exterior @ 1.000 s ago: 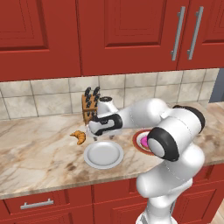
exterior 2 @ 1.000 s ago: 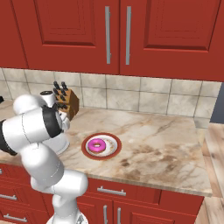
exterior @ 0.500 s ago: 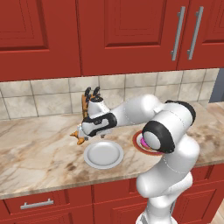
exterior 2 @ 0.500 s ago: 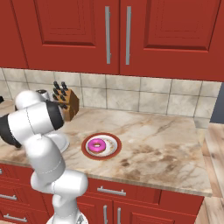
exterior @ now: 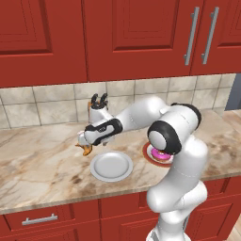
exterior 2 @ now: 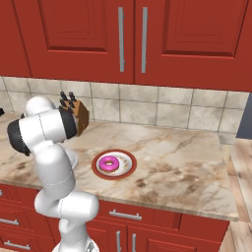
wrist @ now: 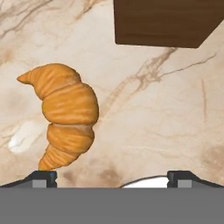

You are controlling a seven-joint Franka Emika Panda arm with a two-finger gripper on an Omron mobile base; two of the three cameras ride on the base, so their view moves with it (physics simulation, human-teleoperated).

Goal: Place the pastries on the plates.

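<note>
Hovering over the croissant (wrist: 65, 114), the tool (wrist: 111, 177) has its two tips spread wide, one at each bottom corner of the hand view, with nothing between them. The croissant lies on the marbled surface (wrist: 166, 118), off to one side of the tool's centre line rather than between the tips, so the job now looks like a sideways shift to centre it before coming down. In the left base view the croissant (exterior: 86, 149) peeks out beneath the hand, just beside the grey plate (exterior: 111, 166), which sits bare. A good grip would likely take the thick middle of the pastry, across its narrow width, not the tapered horns. The dark wooden knife block (wrist: 164, 22) stands beyond it and apart, so there is room to descend. The donut (exterior 2: 109, 163) already rests on the red-rimmed plate (exterior 2: 126, 172), so this croissant is the one left, and the carry to the grey plate should be short.
</note>
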